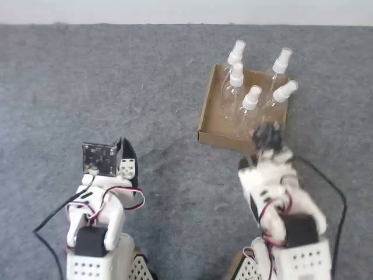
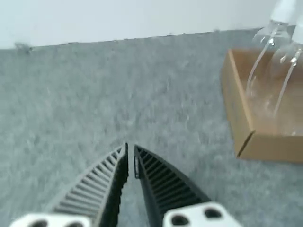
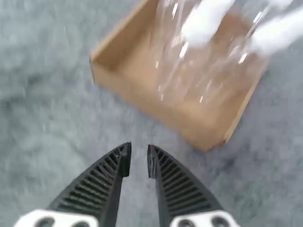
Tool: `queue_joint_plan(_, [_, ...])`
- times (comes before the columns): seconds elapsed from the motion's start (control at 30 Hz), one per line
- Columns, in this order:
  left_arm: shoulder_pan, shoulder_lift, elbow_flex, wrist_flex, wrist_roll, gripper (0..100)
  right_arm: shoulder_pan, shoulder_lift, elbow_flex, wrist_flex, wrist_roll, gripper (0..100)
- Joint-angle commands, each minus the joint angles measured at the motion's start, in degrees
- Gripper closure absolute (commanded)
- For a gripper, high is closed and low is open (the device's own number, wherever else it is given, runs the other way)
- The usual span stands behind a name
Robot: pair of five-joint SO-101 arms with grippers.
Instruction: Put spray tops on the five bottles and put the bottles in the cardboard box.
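The cardboard box (image 1: 203,119) lies at the back right of the grey carpet. Several clear bottles (image 1: 235,81) stand in it, each with a white spray top (image 1: 251,98). My right gripper (image 1: 267,136) hovers just in front of the box's near wall; in its wrist view the right gripper (image 3: 138,152) is open by a narrow gap, holding nothing, with the box (image 3: 142,92) and bottles (image 3: 203,23) ahead. My left gripper (image 1: 124,147) is held up at the front left. In its own view the left gripper (image 2: 130,150) is shut and empty, with the box (image 2: 242,124) off to one side.
Grey carpet (image 1: 116,81) covers the whole table. A pale wall (image 2: 118,16) runs along its far edge. Black cables (image 1: 332,186) trail beside both arm bases.
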Motion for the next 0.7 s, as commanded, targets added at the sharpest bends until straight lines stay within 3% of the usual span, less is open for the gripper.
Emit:
queue_joint_plan(0.0, [-0.35, -1.49, 3.47, -2.29, -0.26, 99, 4.70, -8.84, 1.49, 1.54, 5.27, 99.3])
queue_joint_plan(0.2, [-0.44, -1.05, 7.69, 0.26, -0.26, 99, 11.12, -12.35, 9.05, 4.35, 7.91, 99.3])
queue_joint_plan(0.4, [-0.35, -1.05, 7.60, 18.02, -0.18, 99, 13.41, -19.12, 13.89, 4.00, 7.91, 99.3])
queue_joint_plan(0.67, [-0.35, -1.05, 7.60, 17.67, 0.00, 99, 15.60, -18.51, 23.65, -1.54, 7.91, 99.3])
